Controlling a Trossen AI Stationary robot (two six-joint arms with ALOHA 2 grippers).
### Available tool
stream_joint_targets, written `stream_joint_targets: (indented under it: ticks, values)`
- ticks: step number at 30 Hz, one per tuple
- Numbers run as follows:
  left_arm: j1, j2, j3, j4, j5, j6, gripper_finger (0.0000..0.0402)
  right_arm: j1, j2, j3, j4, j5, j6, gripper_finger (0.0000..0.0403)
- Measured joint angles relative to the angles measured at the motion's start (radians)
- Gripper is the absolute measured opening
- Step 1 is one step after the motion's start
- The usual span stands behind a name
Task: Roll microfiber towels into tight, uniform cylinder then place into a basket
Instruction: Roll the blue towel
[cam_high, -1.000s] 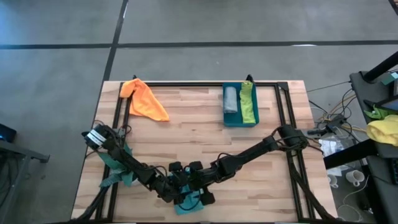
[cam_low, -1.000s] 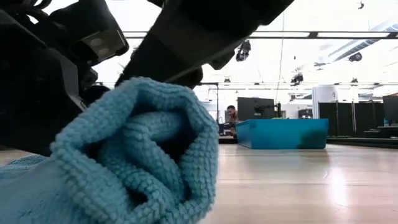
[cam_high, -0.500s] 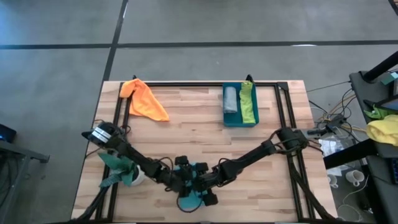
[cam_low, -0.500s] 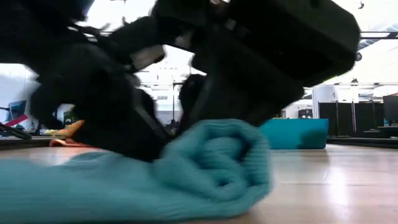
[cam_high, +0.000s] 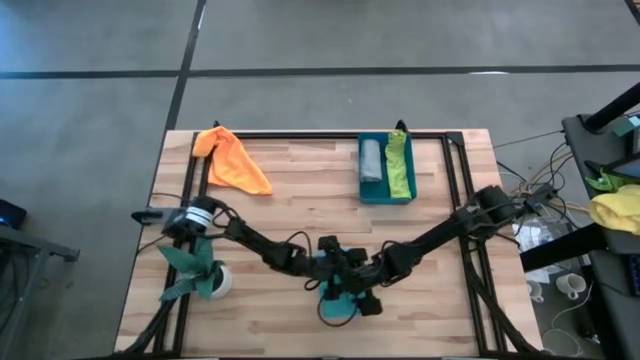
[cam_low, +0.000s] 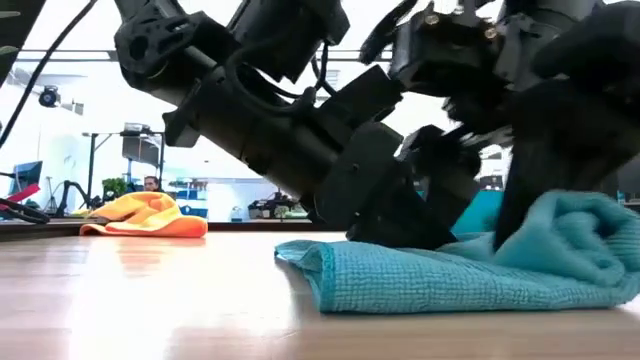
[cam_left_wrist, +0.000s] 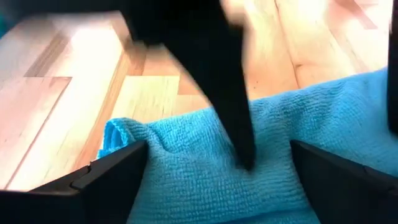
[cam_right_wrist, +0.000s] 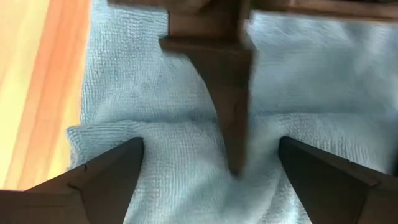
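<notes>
You have both grippers down on the turquoise towel (cam_high: 338, 303) at the near edge of the table (cam_high: 300, 190), a little right of centre. The left gripper (cam_high: 328, 272) reaches in from the left and the right gripper (cam_high: 365, 288) from the right, and they meet over the cloth almost touching each other. Your left gripper's fingers (cam_left_wrist: 112, 180) stand spread wide with the towel (cam_left_wrist: 205, 162) lying between them, not pinched; the right gripper's fingers (cam_right_wrist: 102, 174) are likewise spread apart over the towel (cam_right_wrist: 168, 155). In the low view the towel (cam_low: 450, 270) lies flat on the wood at its left end and bunches into a soft fold at the right, under the arms. The basket (cam_high: 385, 170) sits at the far side of the table, right of centre, with the grey towel (cam_high: 371, 158) and the lime green towel (cam_high: 399, 165) lying side by side in it. The orange towel (cam_high: 232, 160) lies loose at the far left corner, well apart from the basket.
</notes>
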Motion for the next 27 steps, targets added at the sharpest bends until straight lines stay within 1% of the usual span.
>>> stream_joint_targets:
  ticks: [3,5,8,10,17,21,24,27]
  values:
    - [0.0,-0.003,-0.005,-0.003,-0.002,0.002,0.0377,0.007,-0.087,-0.054,0.021,0.013,0.046,0.037]
    - [0.001,-0.007,-0.007,-0.003,0.001,0.004,0.0377,0.015,-0.113,-0.093,0.061,0.029,0.074,0.037]
    - [0.001,-0.007,-0.007,-0.003,0.002,0.004,0.0377,0.024,-0.106,-0.133,0.136,0.033,0.101,0.037]
    - [0.0,-0.008,-0.009,-0.003,0.002,0.004,0.0377,0.034,-0.094,-0.134,0.197,0.035,0.106,0.037]
    - [-0.001,-0.008,-0.014,-0.008,0.01,0.005,0.0377,0.103,-0.006,-0.141,0.302,0.064,0.16,0.037]
    - [-0.001,-0.008,-0.014,-0.009,0.011,0.005,0.0377,0.113,0.004,-0.137,0.3,0.096,0.17,0.037]
    - [-0.001,-0.008,-0.014,-0.009,0.013,0.004,0.0377,0.113,-0.028,-0.136,0.265,0.091,0.175,0.037]
    - [-0.001,-0.009,-0.014,-0.009,0.013,0.005,0.0377,0.115,-0.087,-0.128,0.204,0.084,0.192,0.037]
